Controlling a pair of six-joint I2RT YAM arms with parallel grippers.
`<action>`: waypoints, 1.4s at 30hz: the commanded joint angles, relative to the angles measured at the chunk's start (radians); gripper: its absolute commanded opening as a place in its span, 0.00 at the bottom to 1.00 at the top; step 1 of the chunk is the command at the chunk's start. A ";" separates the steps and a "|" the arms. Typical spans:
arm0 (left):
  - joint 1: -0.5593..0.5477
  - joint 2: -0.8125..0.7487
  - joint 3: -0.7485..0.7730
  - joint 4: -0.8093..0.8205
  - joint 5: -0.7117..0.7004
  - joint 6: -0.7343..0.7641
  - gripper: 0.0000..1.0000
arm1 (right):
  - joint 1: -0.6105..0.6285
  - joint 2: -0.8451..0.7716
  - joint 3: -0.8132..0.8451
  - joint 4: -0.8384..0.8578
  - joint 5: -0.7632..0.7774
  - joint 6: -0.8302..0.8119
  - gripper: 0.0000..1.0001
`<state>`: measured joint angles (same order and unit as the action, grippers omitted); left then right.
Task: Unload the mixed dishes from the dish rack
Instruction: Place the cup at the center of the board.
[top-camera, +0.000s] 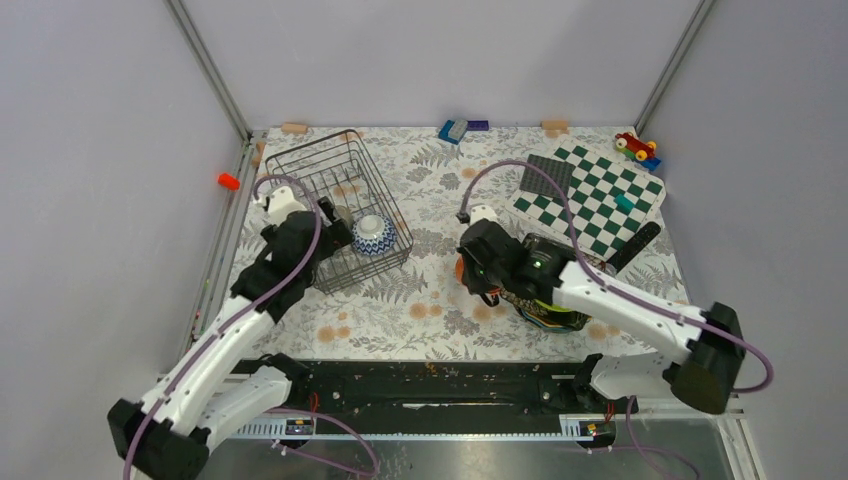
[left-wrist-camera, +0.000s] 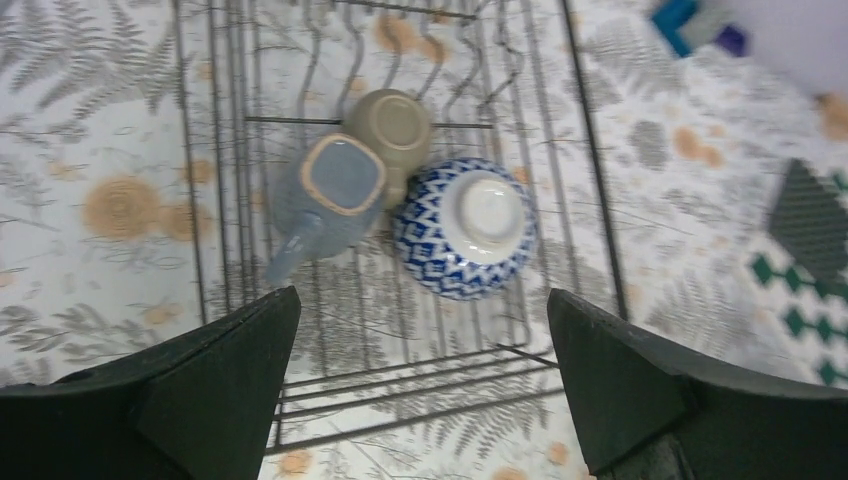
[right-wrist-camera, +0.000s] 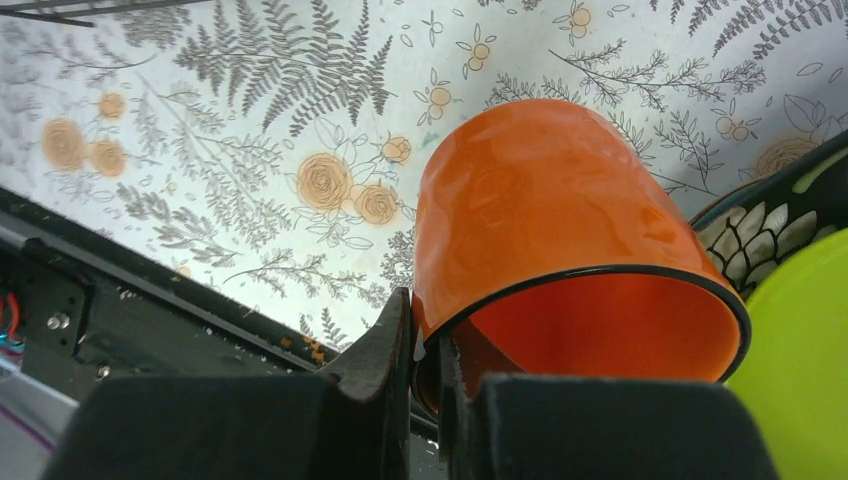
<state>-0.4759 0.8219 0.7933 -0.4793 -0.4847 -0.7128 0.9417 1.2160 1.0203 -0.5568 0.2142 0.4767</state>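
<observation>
The dish rack (top-camera: 340, 178) stands at the back left. Inside it lie three upturned pieces: a blue-and-white patterned bowl (left-wrist-camera: 468, 222) (top-camera: 371, 235), a grey-blue cup (left-wrist-camera: 338, 180) and a beige cup (left-wrist-camera: 393, 123). My left gripper (left-wrist-camera: 422, 300) (top-camera: 338, 238) hangs open above the rack's near end, nothing between its fingers. My right gripper (right-wrist-camera: 425, 335) (top-camera: 466, 274) is shut on the rim of an orange mug (right-wrist-camera: 555, 225) (top-camera: 459, 269), held tilted over the tablecloth. Beside it sit a lime-green plate (right-wrist-camera: 805, 375) and a black floral plate (right-wrist-camera: 760, 228), stacked under the right arm (top-camera: 548, 303).
A green-white chequered board (top-camera: 605, 200) with a dark studded square (top-camera: 547, 176) lies at the back right, a black bar (top-camera: 634, 246) at its near edge. Toy blocks (top-camera: 455, 130), a toy car (top-camera: 635, 147) and a small orange piece (top-camera: 229, 181) lie along the edges.
</observation>
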 joint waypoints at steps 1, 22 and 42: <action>0.006 0.115 0.099 -0.071 -0.171 0.047 0.99 | -0.002 0.129 0.137 -0.045 0.053 -0.009 0.00; 0.241 0.505 0.251 0.008 0.100 0.192 0.99 | -0.005 0.403 0.206 -0.168 0.097 0.011 0.12; 0.290 0.711 0.328 0.025 0.195 0.202 0.89 | -0.018 0.308 0.207 -0.121 0.122 0.003 0.70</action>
<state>-0.2008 1.5059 1.0756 -0.4877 -0.3122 -0.5159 0.9287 1.6135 1.1984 -0.7036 0.2981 0.4854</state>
